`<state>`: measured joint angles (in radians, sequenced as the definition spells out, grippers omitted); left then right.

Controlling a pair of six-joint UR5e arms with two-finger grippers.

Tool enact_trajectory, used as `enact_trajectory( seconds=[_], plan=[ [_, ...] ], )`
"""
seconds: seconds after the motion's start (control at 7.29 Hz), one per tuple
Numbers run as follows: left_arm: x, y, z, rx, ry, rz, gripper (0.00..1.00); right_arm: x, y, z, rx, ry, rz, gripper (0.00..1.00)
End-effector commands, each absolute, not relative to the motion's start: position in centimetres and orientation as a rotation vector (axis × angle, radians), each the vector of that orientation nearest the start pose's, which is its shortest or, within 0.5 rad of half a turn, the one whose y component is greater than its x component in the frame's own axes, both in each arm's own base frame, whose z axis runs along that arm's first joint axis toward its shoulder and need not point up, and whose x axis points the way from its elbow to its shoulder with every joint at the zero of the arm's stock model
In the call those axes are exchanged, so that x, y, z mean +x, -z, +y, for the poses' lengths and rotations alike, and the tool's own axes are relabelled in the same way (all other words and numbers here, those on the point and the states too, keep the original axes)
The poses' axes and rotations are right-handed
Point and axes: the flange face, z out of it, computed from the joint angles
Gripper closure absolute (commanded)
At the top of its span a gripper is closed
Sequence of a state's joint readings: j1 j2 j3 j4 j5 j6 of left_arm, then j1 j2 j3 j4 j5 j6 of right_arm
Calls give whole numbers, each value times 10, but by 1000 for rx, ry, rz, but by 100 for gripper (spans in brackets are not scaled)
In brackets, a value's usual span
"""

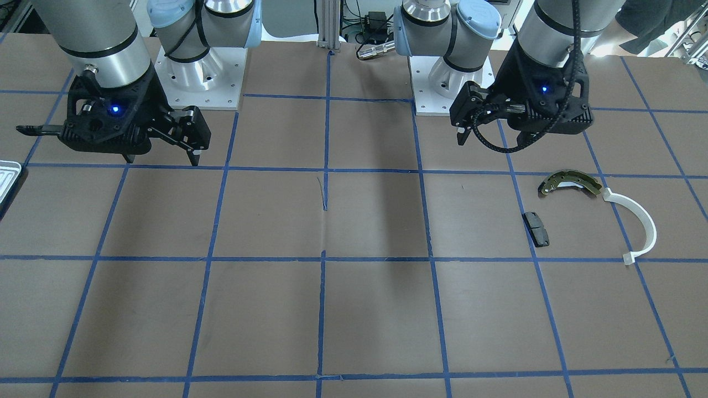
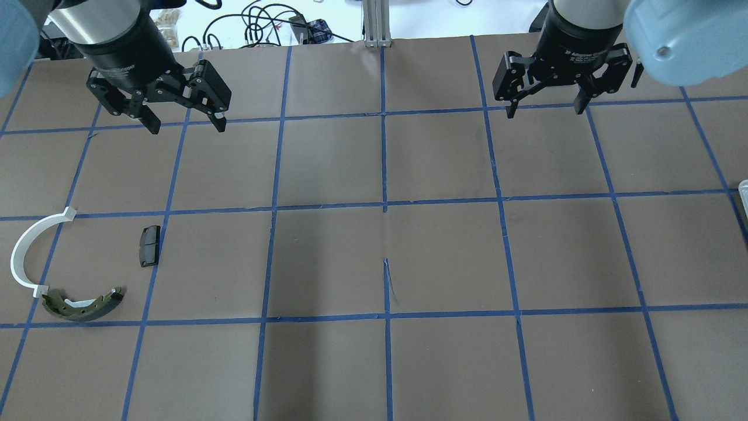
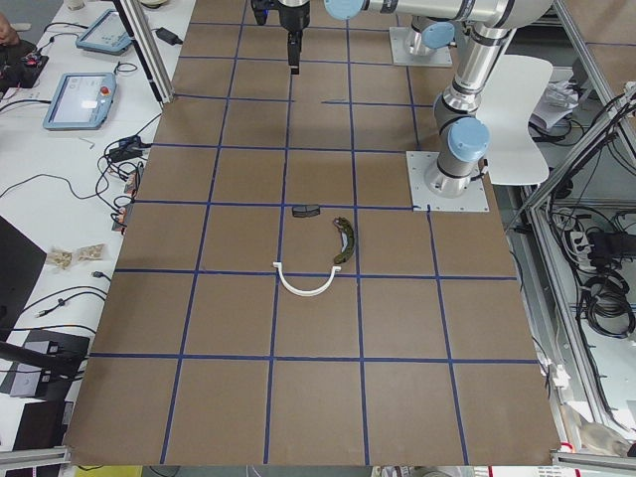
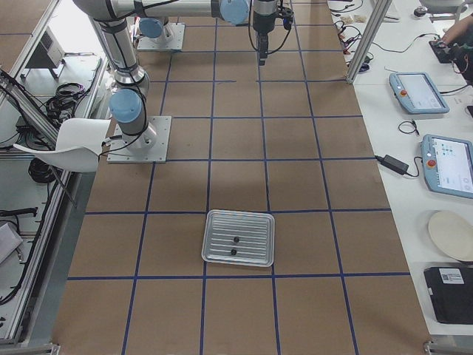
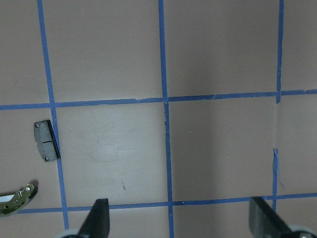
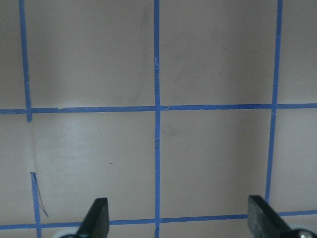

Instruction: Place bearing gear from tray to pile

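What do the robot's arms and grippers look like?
Both arms are shiny silver tubes with pale blue joint caps. The left gripper and right gripper are black, two-fingered. A blue light glows on each wrist; a ribbed black cable loops by the left one.

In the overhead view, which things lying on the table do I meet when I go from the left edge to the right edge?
white arc → metal shoe → black pad → tray, only its corner showing at the right edge
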<state>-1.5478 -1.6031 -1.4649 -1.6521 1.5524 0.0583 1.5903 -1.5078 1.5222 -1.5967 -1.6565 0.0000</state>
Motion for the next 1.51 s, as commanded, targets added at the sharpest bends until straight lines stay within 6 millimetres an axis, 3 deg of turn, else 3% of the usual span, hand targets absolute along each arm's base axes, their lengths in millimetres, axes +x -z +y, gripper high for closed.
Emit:
enact_trajectory(
  seconds=[0.0, 0.14, 0.41, 0.55, 0.69, 0.96, 1.1, 1.37],
  plan=[
    [-123, -516, -508, 53, -9, 3160, 0, 63, -486, -523, -317, -45, 3291, 0],
    [-124, -517, -507, 51, -6, 3160, 0, 4, -492, -523, -498, -72, 3266, 0],
    [-123, -515, -508, 48, -8, 3161, 0, -144, -490, -505, -895, -138, 3140, 0],
    [-123, -515, -509, 48, -11, 3161, 0, -229, -469, -479, -922, -163, 3063, 0],
    [-123, -516, -508, 51, -6, 3160, 0, -303, -433, -460, -973, -146, 3005, 0],
    [-124, -516, -508, 53, -6, 3161, 0, -425, -346, -430, -1153, -138, 2929, 0],
    [-125, -516, -508, 53, -6, 3161, 0, -458, -305, -430, -1208, -131, 2927, 0],
    [-125, -516, -508, 53, -4, 3161, 0, -490, -234, -424, -1445, -15, 2778, 0]
  ],
)
